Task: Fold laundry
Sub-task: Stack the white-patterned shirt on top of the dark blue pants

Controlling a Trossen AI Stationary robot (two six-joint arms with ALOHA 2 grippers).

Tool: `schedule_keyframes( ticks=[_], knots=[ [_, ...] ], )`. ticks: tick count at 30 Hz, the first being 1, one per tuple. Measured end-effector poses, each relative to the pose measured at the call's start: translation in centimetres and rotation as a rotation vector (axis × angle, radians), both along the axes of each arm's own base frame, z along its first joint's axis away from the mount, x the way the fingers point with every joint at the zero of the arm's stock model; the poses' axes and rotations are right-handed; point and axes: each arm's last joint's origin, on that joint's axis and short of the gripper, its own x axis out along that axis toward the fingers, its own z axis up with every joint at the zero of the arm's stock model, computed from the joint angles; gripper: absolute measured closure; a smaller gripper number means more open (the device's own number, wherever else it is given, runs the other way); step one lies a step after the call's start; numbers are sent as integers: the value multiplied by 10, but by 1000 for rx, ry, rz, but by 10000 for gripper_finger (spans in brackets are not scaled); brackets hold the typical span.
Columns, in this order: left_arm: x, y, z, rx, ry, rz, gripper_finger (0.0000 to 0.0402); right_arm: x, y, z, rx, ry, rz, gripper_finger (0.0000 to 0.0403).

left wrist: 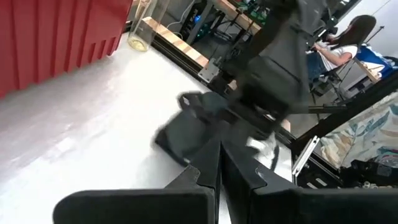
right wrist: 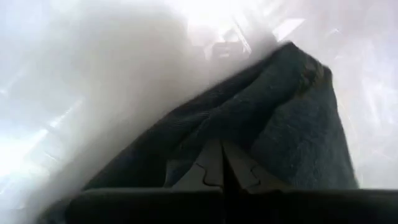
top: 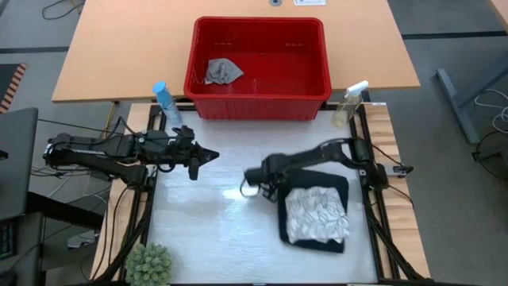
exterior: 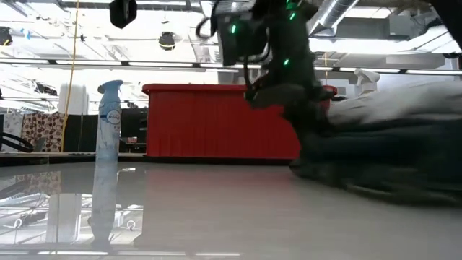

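White surface (top: 214, 230), bare from centre to 7 o'clock.
Right end effector (top: 255, 181) pressed together at the jeans' (top: 287, 226) 10 o'clock corner; left end effector (top: 208, 155) pressed together, idle at 9 o'clock.

White tabletop (top: 214, 230) center frame, wooden table (top: 119, 48) across the top, grey floor (top: 460, 143) at right. Low view: bright ceiling lights (exterior: 86, 29) upper left. Person seated (left wrist: 339, 50) upper right of left wrist view.

My arms were matte black, built of blocky jointed segments. Thin dark cables ran along the left one. Small green lights glowed on my right arm's housing. Each claw, left claw (top: 208, 155) and right claw (top: 251, 178), carried two flat, angular black fingers.
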Motion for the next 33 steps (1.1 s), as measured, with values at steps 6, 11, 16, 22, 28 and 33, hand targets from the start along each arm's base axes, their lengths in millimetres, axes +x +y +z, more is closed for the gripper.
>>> schedule_keyframes(
  ticks=[6,11,16,22,28,33],
  knots=[
    [0,0,0,13,0,-4,401,-8,64,-1,23,-32,-102,390],
    [0,0,1,27,-1,-7,401,-8,97,9,-10,-153,-124,390],
    [0,0,1,19,-9,-4,401,-4,69,46,-85,-252,-165,390],
    [0,0,1,14,-10,-2,401,-21,8,53,-269,-24,-186,390],
    [0,0,1,6,-7,1,401,-30,-32,32,-252,104,-173,390],
    [0,0,0,3,-1,1,401,-41,-22,9,-130,188,-175,390]
  ],
)
